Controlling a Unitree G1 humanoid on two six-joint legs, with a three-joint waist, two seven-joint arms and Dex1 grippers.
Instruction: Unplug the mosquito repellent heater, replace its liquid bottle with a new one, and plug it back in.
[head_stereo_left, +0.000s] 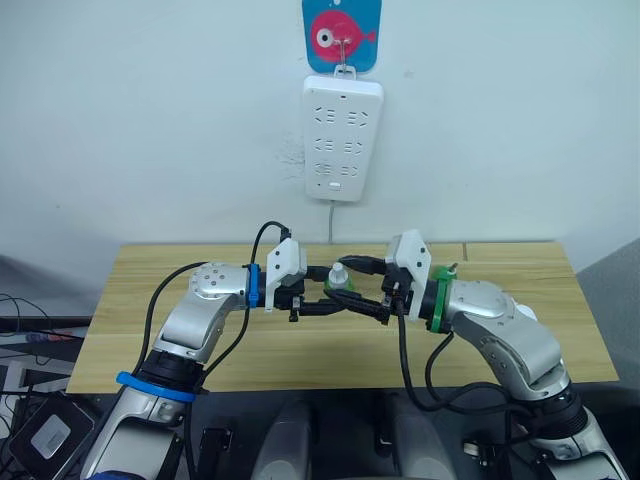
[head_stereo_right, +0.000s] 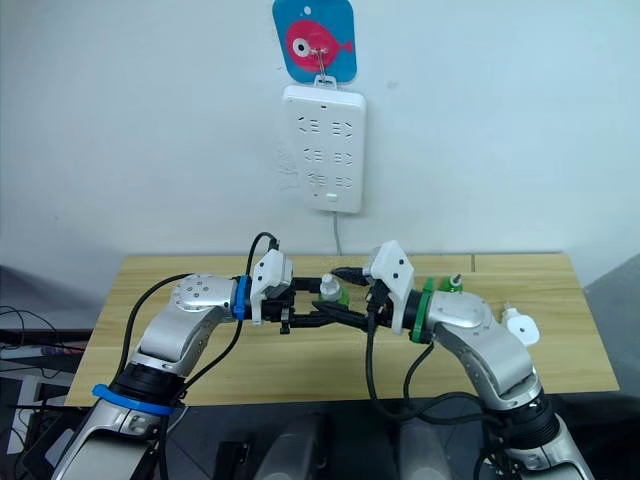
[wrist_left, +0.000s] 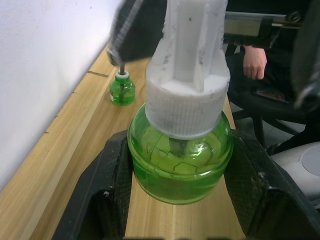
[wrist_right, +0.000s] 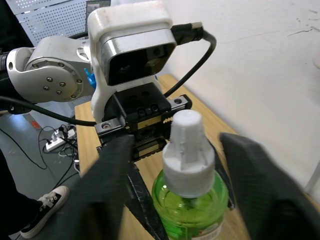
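Above the table (head_stereo_left: 130, 300) centre, between both arms: new green bottle (wrist_left: 180, 160) pinched at its belly by the left gripper (head_stereo_left: 318, 303). Right gripper (wrist_right: 175, 165) spread wide either side of the white cap (wrist_right: 186, 150), not touching. Best to close squarely on the cap, then twist gently. Heater (head_stereo_right: 522, 327) lying by the right forearm, unplugged.

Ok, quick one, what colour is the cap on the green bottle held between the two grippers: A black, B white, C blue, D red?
B: the left wrist view shows a white ribbed cap on the green bottle, held by the left gripper.
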